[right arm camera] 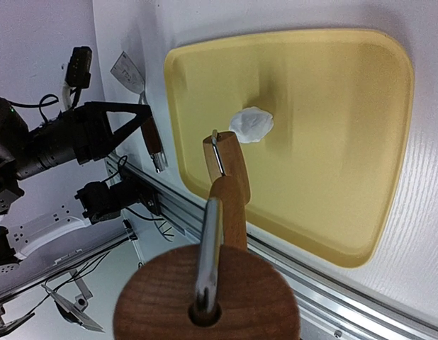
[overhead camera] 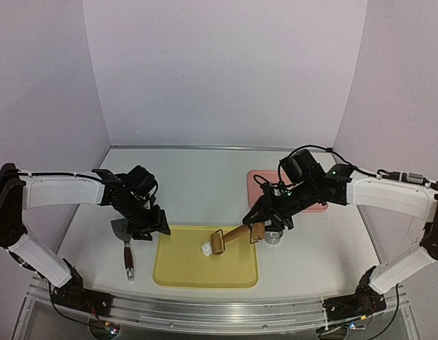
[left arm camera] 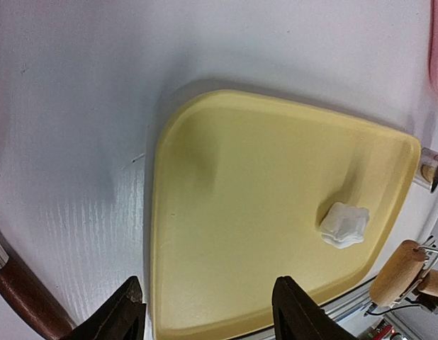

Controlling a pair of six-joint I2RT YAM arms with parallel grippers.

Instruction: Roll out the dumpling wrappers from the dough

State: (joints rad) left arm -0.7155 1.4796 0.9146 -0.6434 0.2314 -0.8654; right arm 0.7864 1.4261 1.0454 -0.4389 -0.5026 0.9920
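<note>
From above, the left arm's fingers (overhead camera: 156, 227) hang spread apart with nothing between them, at the far left corner of the yellow tray (overhead camera: 183, 265). A spatula (overhead camera: 125, 248) lies on the desk (overhead camera: 198, 184) just beside them, on their outer side. The right arm's fingers (overhead camera: 268, 221) are clenched on the handle of a wooden roller (overhead camera: 237, 234). Its drum reaches ahead of them over the tray, just beside the dough (overhead camera: 206, 248), a small white lump near the tray's middle. A metal ring cutter (overhead camera: 273, 238) sits close beside these fingers and a pink tray (overhead camera: 318, 207) lies behind them. Bare desk runs on towards the back wall.

The left wrist view shows its fingers (left arm camera: 297, 312) parted over the tray's (left arm camera: 226, 212) rim. The dough (left arm camera: 344, 225) lies ahead and off to one side, with bare tray floor before it. The roller (left arm camera: 403, 273) is outside one finger, and the spatula's handle (left arm camera: 24, 297) lies outside the other finger.

In the right wrist view the roller (right arm camera: 229, 205) runs straight out and its round wooden end hides the fingers. The dough (right arm camera: 251, 125) lies just past the drum's tip; whether they touch cannot be told. Beyond the tray (right arm camera: 332, 106) edge are the spatula (right arm camera: 154, 142) and the spread left fingers (right arm camera: 123, 124).
</note>
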